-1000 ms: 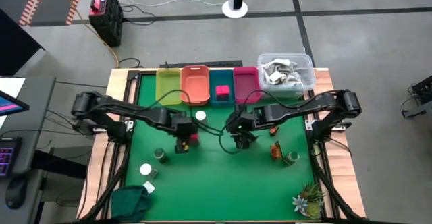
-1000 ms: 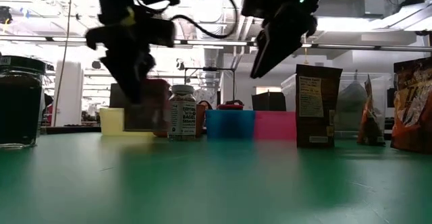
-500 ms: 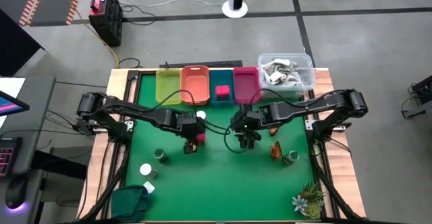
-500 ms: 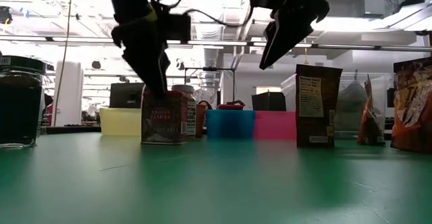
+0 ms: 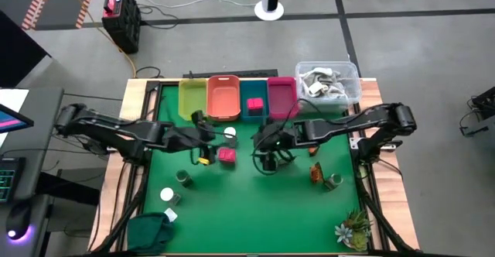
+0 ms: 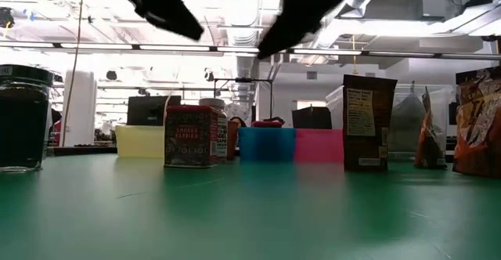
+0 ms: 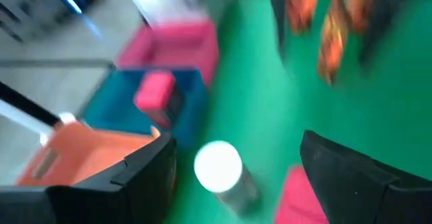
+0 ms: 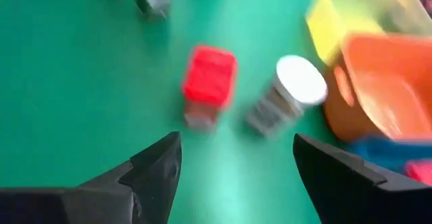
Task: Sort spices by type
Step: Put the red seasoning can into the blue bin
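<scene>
A pink-red packet (image 5: 227,155) (image 6: 190,137) stands upright on its base on the green mat, with a white-capped jar (image 5: 230,133) (image 7: 218,166) just behind it. My left gripper (image 5: 209,147) is open, raised just left of both. My right gripper (image 5: 261,147) is open too, hovering to the packet's right; its wrist view looks down on the packet (image 8: 209,79) and jar (image 8: 297,82). Another pink-red packet (image 5: 254,104) lies in the blue bin (image 5: 254,111). Brown-orange pouches (image 5: 315,172) (image 6: 369,123) stand at the right, with dark green jars (image 5: 185,179) (image 5: 332,181) and white-capped jars (image 5: 166,195) nearer.
Yellow (image 5: 193,98), orange (image 5: 223,98), blue and pink (image 5: 281,98) bins line the far edge, with a clear tub (image 5: 328,81) of white-grey things at the far right corner. A spiky plant (image 5: 354,227) sits at the near right corner and a dark green cloth (image 5: 151,230) at the near left.
My left gripper lowered the pink-red packet onto the mat in front of the white-capped jar, let go, then rose and shifted slightly toward the far edge. The packet now stands alone. My right gripper rose and shifted slightly left.
</scene>
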